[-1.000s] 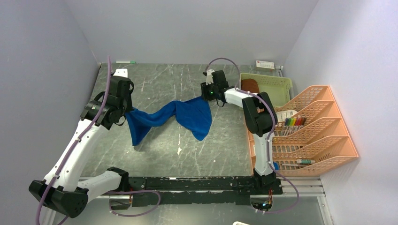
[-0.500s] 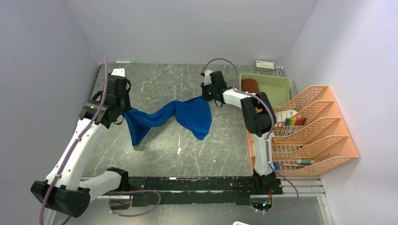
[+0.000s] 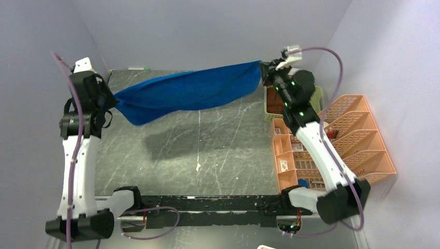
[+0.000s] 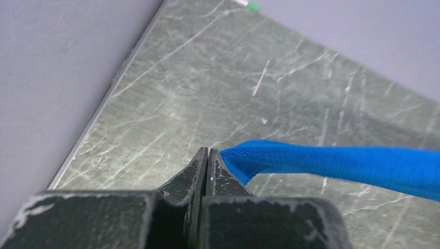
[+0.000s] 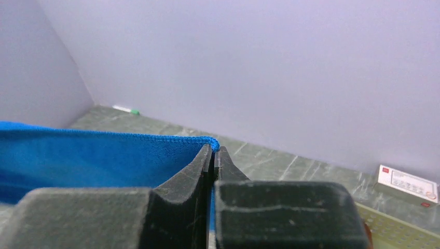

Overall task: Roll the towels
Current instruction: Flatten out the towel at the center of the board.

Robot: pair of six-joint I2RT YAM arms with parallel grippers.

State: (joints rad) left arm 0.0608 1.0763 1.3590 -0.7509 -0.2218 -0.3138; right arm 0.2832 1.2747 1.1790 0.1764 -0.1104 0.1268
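Note:
A bright royal blue towel (image 3: 187, 91) hangs stretched in the air above the dark marble table (image 3: 207, 150), sagging a little toward its left end. My left gripper (image 3: 114, 99) is shut on the towel's left corner; in the left wrist view the jaws (image 4: 208, 154) press together, with the blue cloth (image 4: 321, 163) running off to the right. My right gripper (image 3: 262, 68) is shut on the right corner, high near the back wall. In the right wrist view the towel's hemmed edge (image 5: 93, 155) reaches the fingertips (image 5: 214, 150), and blue shows between them.
A green basket (image 3: 271, 105) stands at the back right, partly behind my right arm. An orange tiered rack (image 3: 342, 145) with small items fills the right side. A white box (image 5: 407, 182) and a green-capped marker (image 3: 139, 68) lie along the back edge. Walls are close on three sides.
Both arms rose and spread apart, lifting the blue towel off the table and pulling it nearly taut. The right gripper closed on its corner and swung up to the right.

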